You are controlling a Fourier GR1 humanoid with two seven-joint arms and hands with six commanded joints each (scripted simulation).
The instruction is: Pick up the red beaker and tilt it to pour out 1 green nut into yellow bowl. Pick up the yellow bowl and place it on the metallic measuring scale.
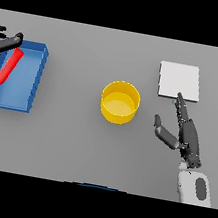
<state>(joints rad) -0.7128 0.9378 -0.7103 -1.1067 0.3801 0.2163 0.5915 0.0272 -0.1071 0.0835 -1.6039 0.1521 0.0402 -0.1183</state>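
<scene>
Two hands show. The left hand (6, 42), fingers spread and holding nothing, hovers at the far end of the red beaker (9, 66), which lies in the blue tray (35, 80). The right hand (185, 132), fingers straight, sits near the scale (179, 81), right of the yellow bowl (119, 101). No nut shows; reaching for the bowl could shove it along the desk (64, 144).
</scene>
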